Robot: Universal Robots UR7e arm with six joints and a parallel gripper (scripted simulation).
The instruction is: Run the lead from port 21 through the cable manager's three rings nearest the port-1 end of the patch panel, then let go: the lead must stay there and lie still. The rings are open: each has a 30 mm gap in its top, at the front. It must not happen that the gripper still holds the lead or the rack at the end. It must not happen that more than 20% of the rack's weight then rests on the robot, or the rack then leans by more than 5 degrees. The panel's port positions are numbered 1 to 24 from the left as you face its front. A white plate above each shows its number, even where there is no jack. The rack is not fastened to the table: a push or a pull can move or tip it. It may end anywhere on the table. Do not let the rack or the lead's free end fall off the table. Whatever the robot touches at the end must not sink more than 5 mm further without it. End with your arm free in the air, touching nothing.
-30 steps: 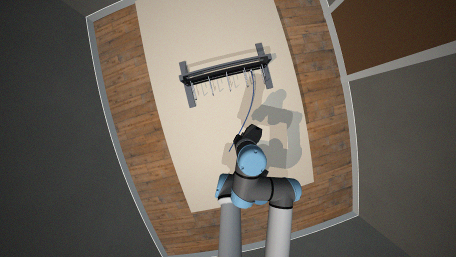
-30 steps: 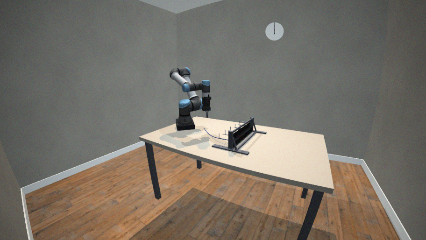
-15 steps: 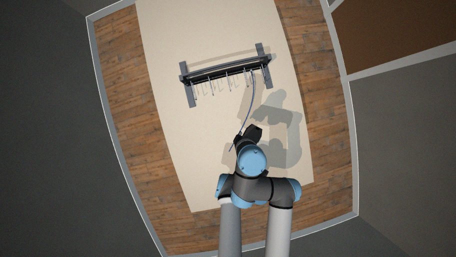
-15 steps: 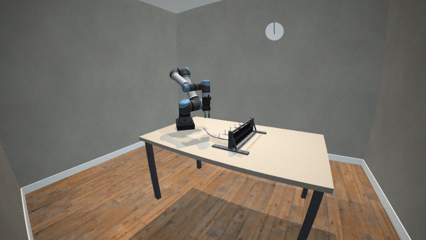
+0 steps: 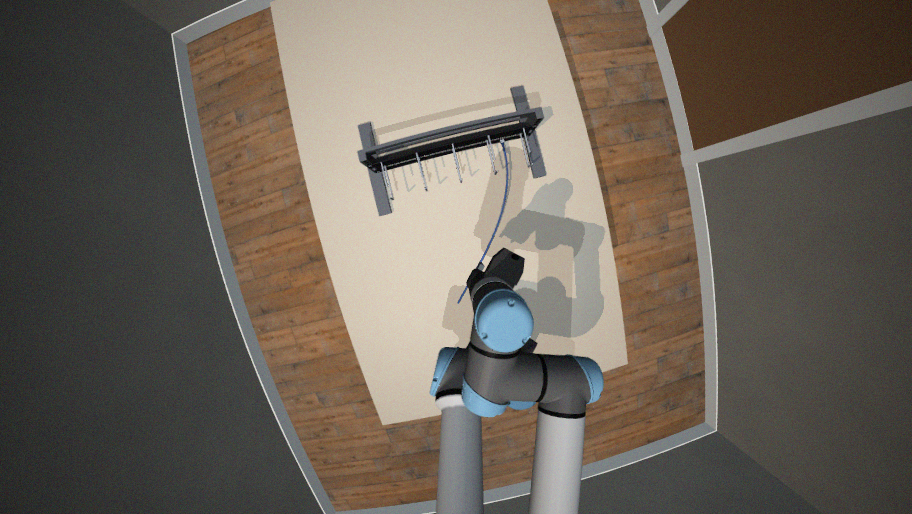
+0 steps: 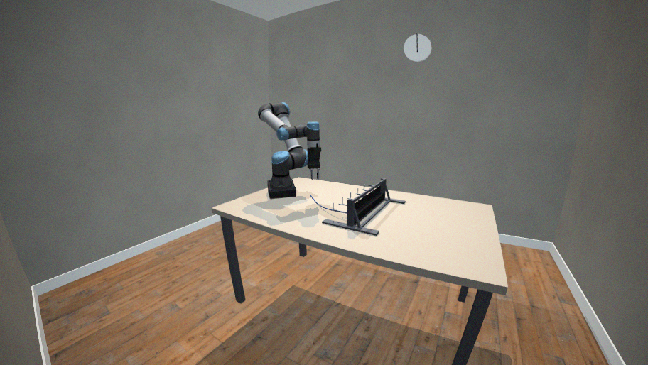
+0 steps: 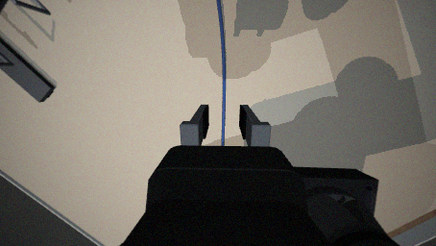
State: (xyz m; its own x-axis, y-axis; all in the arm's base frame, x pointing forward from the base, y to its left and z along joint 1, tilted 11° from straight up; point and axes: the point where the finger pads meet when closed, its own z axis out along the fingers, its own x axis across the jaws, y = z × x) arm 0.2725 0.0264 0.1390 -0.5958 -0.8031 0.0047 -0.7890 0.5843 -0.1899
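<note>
A Universal Robots gripper [image 5: 480, 266] [image 6: 315, 174] [image 7: 224, 115] is hovering with fingers parted, gripping nothing, above a blue lead [image 5: 505, 191] [image 6: 322, 206] [image 7: 224, 82] that is curving from the patch-panel rack [image 5: 381, 197] [image 6: 350, 226] [image 7: 30, 77] toward the arm.

Jaws now partly open, with fingers [image 5: 480, 266] [image 6: 311, 174] apart rather than together as a second ago
</note>
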